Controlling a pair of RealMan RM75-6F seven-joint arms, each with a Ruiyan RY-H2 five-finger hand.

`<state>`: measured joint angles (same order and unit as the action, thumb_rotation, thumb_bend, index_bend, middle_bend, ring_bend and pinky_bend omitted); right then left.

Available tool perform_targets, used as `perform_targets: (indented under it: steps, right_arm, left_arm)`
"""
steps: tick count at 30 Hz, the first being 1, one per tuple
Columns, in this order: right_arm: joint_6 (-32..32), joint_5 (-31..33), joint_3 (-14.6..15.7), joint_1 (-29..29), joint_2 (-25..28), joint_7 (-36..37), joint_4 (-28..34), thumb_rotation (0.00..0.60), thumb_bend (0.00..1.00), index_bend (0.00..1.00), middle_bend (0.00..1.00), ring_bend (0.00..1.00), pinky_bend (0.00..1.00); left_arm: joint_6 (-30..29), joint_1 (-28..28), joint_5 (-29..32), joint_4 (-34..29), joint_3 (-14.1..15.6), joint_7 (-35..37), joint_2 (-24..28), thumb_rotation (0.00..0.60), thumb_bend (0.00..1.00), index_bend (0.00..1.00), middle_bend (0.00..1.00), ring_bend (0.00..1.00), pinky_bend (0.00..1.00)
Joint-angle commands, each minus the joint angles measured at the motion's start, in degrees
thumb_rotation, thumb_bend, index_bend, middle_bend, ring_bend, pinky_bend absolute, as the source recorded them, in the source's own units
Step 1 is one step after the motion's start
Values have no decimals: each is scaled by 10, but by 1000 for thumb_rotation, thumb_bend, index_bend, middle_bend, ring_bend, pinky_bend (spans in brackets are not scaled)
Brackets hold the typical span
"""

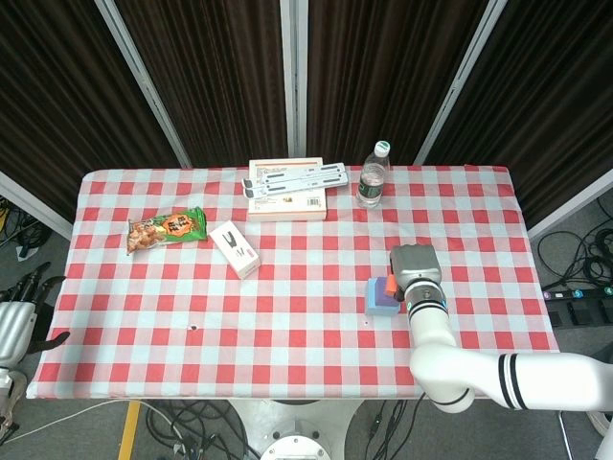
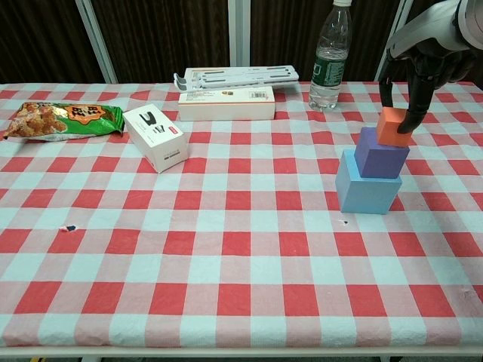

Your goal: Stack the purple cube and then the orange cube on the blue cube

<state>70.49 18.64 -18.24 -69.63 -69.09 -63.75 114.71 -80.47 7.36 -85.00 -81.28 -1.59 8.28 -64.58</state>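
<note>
Right across both views runs the table [image 2: 226, 264], with its red and white checked cloth. At its far edge lies a flat white box [image 2: 226, 102] with a white stand [image 2: 235, 75] on top of it. A clear bottle [image 2: 330, 54] stands upright just to the right of them. On the far left lies a snack bag [image 2: 60, 121]. Near it, a small white box [image 2: 155, 136] lies at a slant.

On the right side of the table sits the blue cube [image 2: 366, 188]. The purple cube [image 2: 381, 152] rests on top of it, turned a bit. The orange cube [image 2: 395, 126] sits on top of the purple one, so all three make one stack. In the head view the stack shows just left of the arm.

The right hand [image 2: 419, 64] hangs over the stack. Its fingers [image 2: 416, 113] point down and pinch the orange cube, one at the back and one at the right side. The cube touches the purple one below it while the hand holds it.

The left hand [image 1: 21, 307] shows only in the head view, off the table's left edge, low down. Its dark fingers [image 1: 38, 283] are spread apart, and it holds nothing.
</note>
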Motion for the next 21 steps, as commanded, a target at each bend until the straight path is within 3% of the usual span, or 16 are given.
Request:
perform_targets:
  steps: [1,6,21]
  right_arm:
    - [-1,-2,-1,0,1,3,0,600,122,389,1000,1000,1000]
    - [-4,-5,-1,1,3,9,2,600,115,340,1000,1000,1000]
    - [-19,-8,-16,2,60,23,51,600,113,336,1000,1000,1000]
  left_arm:
    - [0,0,0,0,0,0,0,600,51,249,143,133,271]
    - [-1,0,0,-1,0,0,1,600,51,249,143,133,271]
    - [-1,2,-2,-6,-1,-4,2,600,51,249,143,133,271]
